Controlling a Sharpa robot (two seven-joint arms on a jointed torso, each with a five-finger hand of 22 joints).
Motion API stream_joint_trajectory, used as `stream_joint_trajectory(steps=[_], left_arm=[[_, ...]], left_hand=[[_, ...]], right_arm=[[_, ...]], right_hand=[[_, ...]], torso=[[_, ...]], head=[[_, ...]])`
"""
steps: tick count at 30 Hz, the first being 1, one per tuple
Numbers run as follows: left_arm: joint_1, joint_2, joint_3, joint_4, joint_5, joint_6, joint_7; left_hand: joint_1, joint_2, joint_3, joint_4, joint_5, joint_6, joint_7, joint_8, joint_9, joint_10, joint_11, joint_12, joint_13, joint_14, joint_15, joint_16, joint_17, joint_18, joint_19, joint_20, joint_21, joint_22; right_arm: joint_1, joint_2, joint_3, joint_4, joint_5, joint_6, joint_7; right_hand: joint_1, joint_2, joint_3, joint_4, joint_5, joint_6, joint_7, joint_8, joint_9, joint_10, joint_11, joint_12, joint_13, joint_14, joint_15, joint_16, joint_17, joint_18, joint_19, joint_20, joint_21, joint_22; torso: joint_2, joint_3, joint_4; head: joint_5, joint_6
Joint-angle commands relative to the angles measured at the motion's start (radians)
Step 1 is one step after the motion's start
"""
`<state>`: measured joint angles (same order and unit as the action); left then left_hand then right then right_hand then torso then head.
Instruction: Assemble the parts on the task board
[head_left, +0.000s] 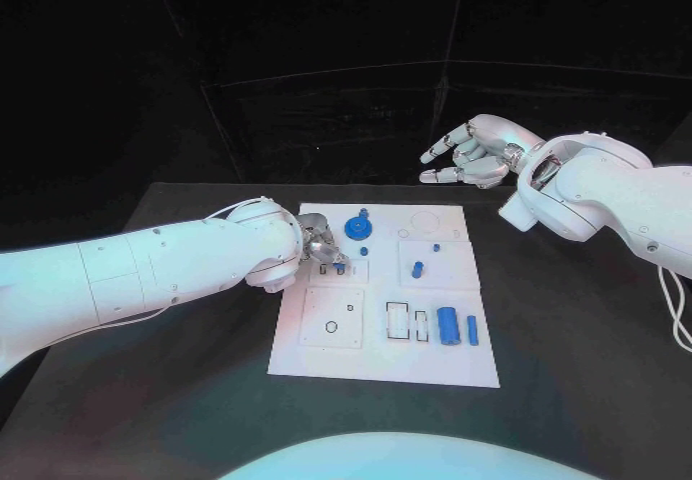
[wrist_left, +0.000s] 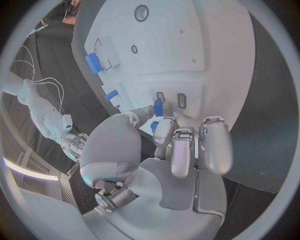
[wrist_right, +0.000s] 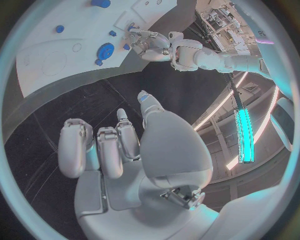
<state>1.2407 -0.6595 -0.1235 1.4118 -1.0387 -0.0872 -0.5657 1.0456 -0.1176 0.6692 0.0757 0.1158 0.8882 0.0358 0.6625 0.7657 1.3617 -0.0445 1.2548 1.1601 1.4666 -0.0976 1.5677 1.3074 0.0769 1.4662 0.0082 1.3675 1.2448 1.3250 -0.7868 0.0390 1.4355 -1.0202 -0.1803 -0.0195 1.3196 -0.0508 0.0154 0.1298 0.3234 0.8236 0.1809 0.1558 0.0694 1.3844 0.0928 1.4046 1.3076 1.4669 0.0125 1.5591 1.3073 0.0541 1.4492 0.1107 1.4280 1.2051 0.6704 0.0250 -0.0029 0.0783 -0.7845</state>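
Left silver hand (head_left: 320, 246) over the white task board (head_left: 433, 365), near its left edge, fingers pinching a small blue peg (wrist_left: 158, 107) at a slot there; insertion looks in progress. Board's far half: blue gear (head_left: 359, 228) and short blue pegs (head_left: 417, 269) seem seated. Lower right: blue cylinder (head_left: 449, 326) and blue bar (head_left: 472, 330) lie loose, recesses beside them unfilled. Right silver hand (head_left: 473, 152) hovers beyond the board's far edge, fingers apart, holding nothing.

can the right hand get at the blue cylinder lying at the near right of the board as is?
Probably yes. The right hand hovers past the far edge of the white task board, holding nothing, and nothing covers the blue cylinder. The left hand works at the board's left side, away from that path.
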Motion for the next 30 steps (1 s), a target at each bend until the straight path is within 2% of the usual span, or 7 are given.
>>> stream_joint_trajectory(steps=[1,15,30], left_arm=[[0.001,0.002,-0.001,-0.001,-0.014,0.037,-0.001],[0.0,0.0,-0.001,0.002,-0.014,0.081,-0.009],[0.0,-0.006,-0.001,0.0,-0.014,0.087,-0.02]], left_hand=[[0.01,-0.001,0.15,-0.155,-0.001,0.001,-0.006,0.006,-0.002,0.009,0.001,0.005,0.002,0.104,-0.004,0.003,0.263,-0.012,0.01,-0.001,0.005,0.001],[0.013,-0.001,0.148,-0.157,-0.001,0.002,-0.007,0.006,-0.003,0.009,0.001,0.005,0.001,0.104,-0.005,0.003,0.263,-0.012,0.011,-0.001,0.006,0.003],[0.018,-0.002,0.145,-0.161,0.003,0.005,-0.007,0.005,-0.004,0.01,0.0,0.004,-0.001,0.104,-0.005,0.003,0.263,-0.013,0.013,-0.001,0.009,0.009]], right_arm=[[0.002,0.001,0.001,0.001,-0.004,0.007,0.004],[0.002,0.001,0.001,0.003,-0.008,0.007,0.009],[0.002,0.002,0.001,0.003,-0.008,0.007,0.012]], right_hand=[[-0.004,0.002,-0.008,0.001,0.007,-0.001,-0.001,0.006,-0.001,-0.005,-0.001,-0.004,0.023,0.095,-0.002,-0.006,0.23,0.014,-0.007,0.001,-0.006,-0.001],[-0.005,0.003,-0.009,0.001,0.008,-0.001,-0.002,0.007,-0.001,-0.004,-0.001,-0.004,0.024,0.095,-0.002,-0.006,0.23,0.014,-0.007,0.001,-0.006,-0.001],[-0.005,0.003,-0.009,0.001,0.008,-0.001,-0.002,0.007,-0.001,-0.004,-0.001,-0.004,0.024,0.095,-0.002,-0.006,0.23,0.014,-0.007,0.001,-0.006,-0.001]], torso=[[0.0,-0.0002,0.0008],[0.001,-0.0004,0.0006],[0.0,0.0003,-0.0002]], head=[[0.0,-0.001],[0.001,-0.005],[0.004,-0.009]])
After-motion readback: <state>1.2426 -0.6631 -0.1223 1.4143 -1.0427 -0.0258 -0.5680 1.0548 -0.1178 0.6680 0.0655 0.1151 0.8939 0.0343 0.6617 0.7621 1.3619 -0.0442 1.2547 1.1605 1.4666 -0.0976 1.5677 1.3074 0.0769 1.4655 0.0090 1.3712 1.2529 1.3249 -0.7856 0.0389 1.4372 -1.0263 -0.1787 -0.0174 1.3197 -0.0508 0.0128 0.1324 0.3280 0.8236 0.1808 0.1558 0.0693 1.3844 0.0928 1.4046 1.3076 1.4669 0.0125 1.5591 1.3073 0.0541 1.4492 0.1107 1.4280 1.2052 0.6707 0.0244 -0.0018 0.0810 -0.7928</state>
